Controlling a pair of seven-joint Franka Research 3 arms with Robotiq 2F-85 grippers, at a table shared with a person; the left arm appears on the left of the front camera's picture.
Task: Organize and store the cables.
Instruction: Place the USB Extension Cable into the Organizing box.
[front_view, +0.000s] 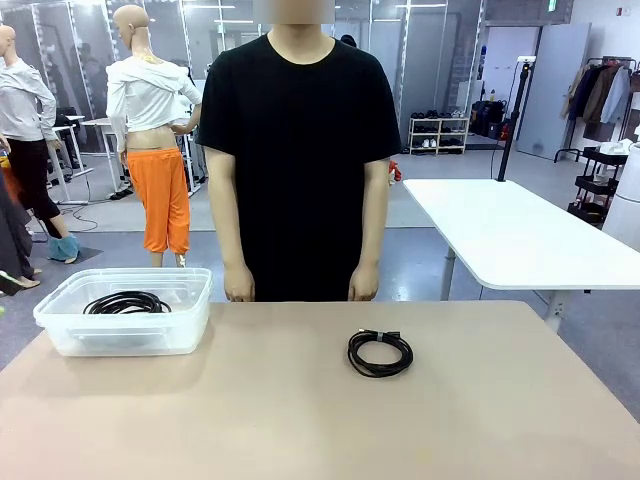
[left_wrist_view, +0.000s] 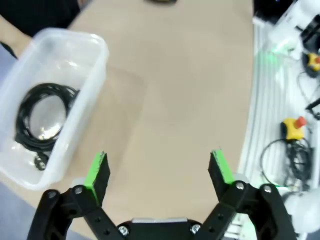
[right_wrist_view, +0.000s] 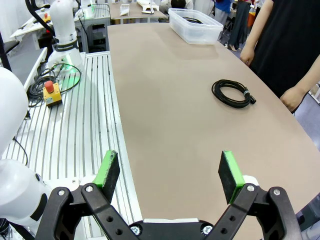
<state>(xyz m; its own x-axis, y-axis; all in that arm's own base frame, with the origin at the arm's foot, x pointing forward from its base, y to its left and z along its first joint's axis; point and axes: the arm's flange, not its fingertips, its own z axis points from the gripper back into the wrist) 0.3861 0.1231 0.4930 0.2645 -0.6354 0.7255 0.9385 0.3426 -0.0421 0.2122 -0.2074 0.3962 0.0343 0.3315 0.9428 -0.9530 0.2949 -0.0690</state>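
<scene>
nearest the front camera: bare tan table (front_view: 300, 430), kept free as working room. farther in, right of centre, lies one coiled cable (front_view: 380, 353), flat on the surface, wound into a round loop with a small band and plug end at its far side; probably wound and tied so that it lifts as one piece instead of trailing. still out on the table, so apparently the one left to store.

at the table's far left stands a clear plastic bin (front_view: 60, 335), well apart from the loose coil. holds another black coil (front_view: 127, 302) flat on its floor, already stowed by the look of it. sits open-topped, so a drop from above needs no lid work.

across the table stands a person in a black shirt, left-of-picture hand (front_view: 238, 285) and other hand (front_view: 364, 284) hanging at the far edge, touching nothing.

seen from the left wrist: left gripper (left_wrist_view: 159, 167) with green pads spread wide, clamped on nothing, hovering above bare table just beside the bin, whose stored coil shows through the clear wall.

seen from the right wrist: right gripper (right_wrist_view: 170, 172) likewise spread wide and empty, poised over the near table edge beside the ribbed metal base (right_wrist_view: 75, 120), well apart from the loose coil ahead. looks the better placed to fetch that coil.
</scene>
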